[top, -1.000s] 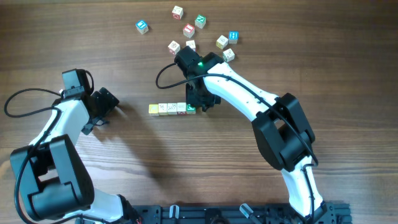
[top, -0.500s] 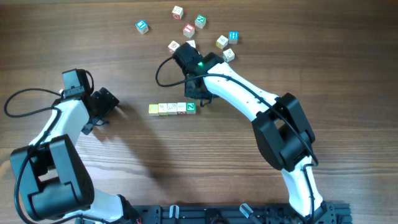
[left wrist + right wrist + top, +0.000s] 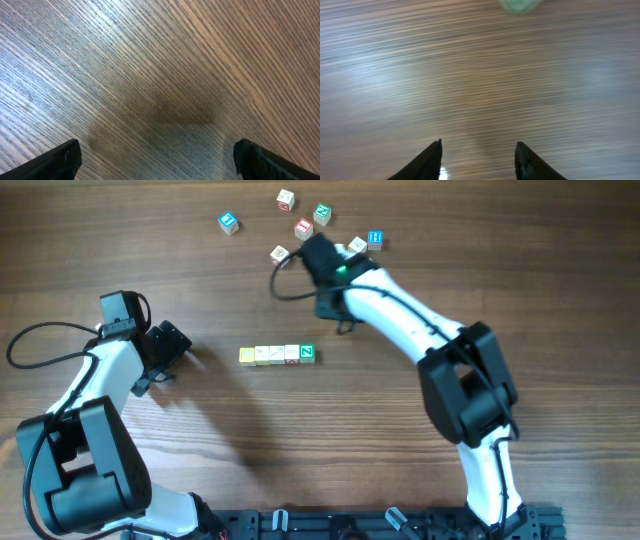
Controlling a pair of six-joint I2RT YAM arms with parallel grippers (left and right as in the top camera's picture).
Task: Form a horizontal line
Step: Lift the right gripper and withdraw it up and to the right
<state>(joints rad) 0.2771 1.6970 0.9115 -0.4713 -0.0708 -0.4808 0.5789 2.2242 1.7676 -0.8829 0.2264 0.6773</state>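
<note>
The horizontal line lies at the table's middle: a yellowish cube at its left end, three pale cream cubes, and a green-faced cube at its right end, all touching. My right gripper hangs above and to the right of the green end, apart from it. It is open and empty in the right wrist view, where a blurred green shape shows at the top edge. My left gripper is far left of the row, open and empty over bare wood.
Loose cubes lie at the back: a blue-faced one, a cream one, a green-faced one, a red-faced one, a cream one, another blue-faced one and a cream one beside the right arm.
My right gripper has let go of the green-faced cube at the row's right end and drawn back up and to the right. The left arm has not moved.
</note>
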